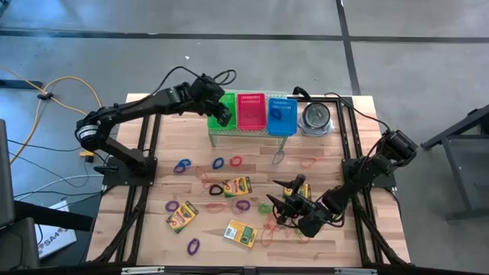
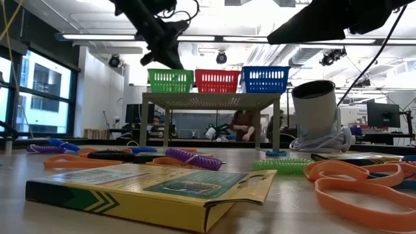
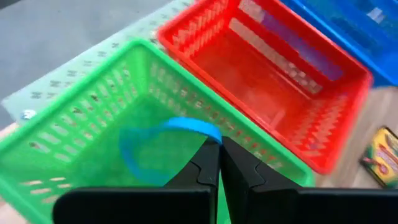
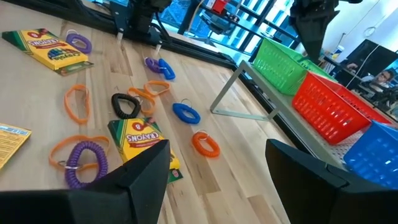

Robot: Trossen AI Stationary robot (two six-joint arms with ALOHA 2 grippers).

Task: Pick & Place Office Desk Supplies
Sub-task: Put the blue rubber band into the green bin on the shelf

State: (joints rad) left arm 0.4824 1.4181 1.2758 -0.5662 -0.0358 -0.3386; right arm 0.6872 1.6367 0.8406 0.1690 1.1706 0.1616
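Observation:
My left gripper (image 1: 221, 113) hangs over the green basket (image 3: 93, 118) at the far side of the table, shut on a blue rubber-band loop (image 3: 163, 135). The green, red (image 1: 250, 111) and blue (image 1: 281, 114) baskets stand side by side on a small raised shelf (image 2: 208, 99). Several crayon boxes (image 1: 182, 215) (image 1: 238, 186) (image 1: 241, 232) and many coloured band loops (image 4: 186, 113) lie flat on the wooden table. My right gripper (image 4: 214, 163) stands open above the near right part of the table, with nothing between its fingers. My left gripper pinches one end of the blue loop (image 3: 208, 132) between its two fingertips (image 3: 208, 163). The fingers slant down from above toward the green basket. The rest of the loop sticks out ahead of the fingertips, over the basket's open top, off the table.
A round silvery tin (image 1: 315, 118) stands to the right of the blue basket. A crayon box (image 2: 149, 188) and orange bands (image 2: 364, 185) lie close to the near edge. A person sits in the room behind the table (image 2: 246, 125).

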